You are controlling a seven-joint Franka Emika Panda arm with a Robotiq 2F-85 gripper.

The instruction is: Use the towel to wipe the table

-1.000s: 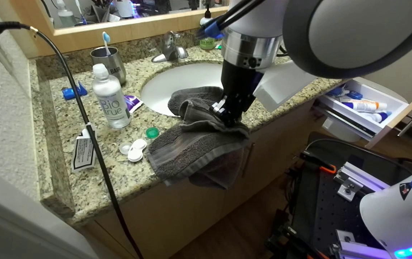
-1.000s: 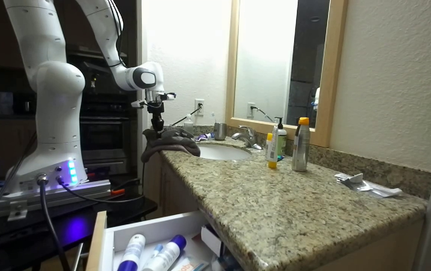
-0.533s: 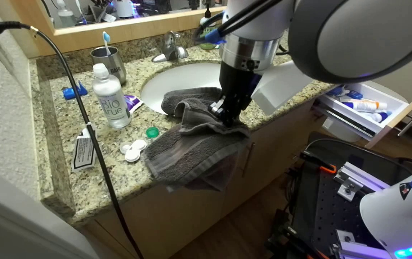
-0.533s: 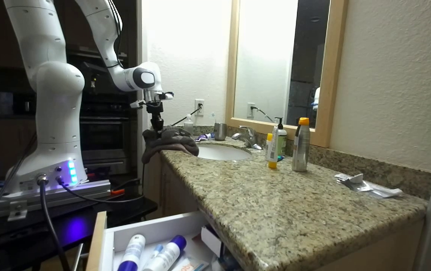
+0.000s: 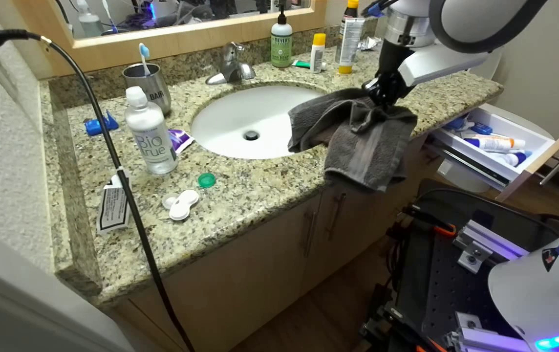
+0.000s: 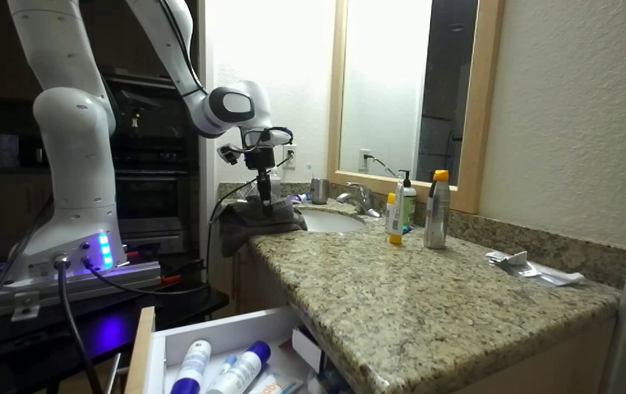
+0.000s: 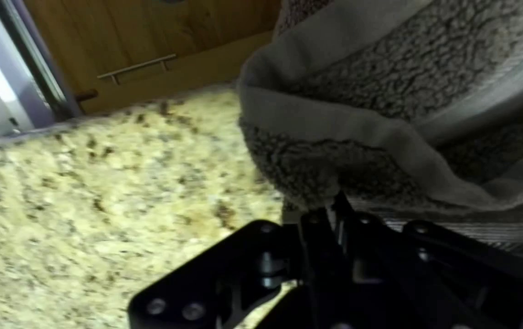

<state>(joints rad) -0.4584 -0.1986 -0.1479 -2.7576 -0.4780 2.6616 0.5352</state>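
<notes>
- Gripper [image 7: 330, 210]: its jaws stand close together, with a fold of cloth apparently pinched at the tips; the wrist view shows the towel's fold there.
- Towel [image 5: 370, 146]: bunched beneath those tips at the front edge of the counter [image 6: 400, 306], one flap reaching over the sink [image 5: 230, 129], another hanging down past the front edge. How firmly it presses on the stone, I cannot tell.
- Done, as I judge it: the towel is held and brought to the surface, so wiping is either under way or about to begin. How much has been covered cannot be told; the speckled stone shows no clear wipe trail.
- Left, probably, toward the free end: the broad stretch from the front edge above the open drawer [image 6: 142, 350] to the back edge, where the spray can [image 6: 438, 213] and soap bottle [image 5: 281, 46] stand. A foil wrapper [image 6: 556, 279] lies near that end's back corner.
- Left, probably, toward the opposite end: the lens case [image 5: 180, 210] lies nearest the front edge, the green cap [image 5: 206, 180] between it and the sink; the solution bottle [image 5: 152, 142] and metal cup [image 5: 158, 93] stand toward the back corner. These would need wiping around or shifting.
</notes>
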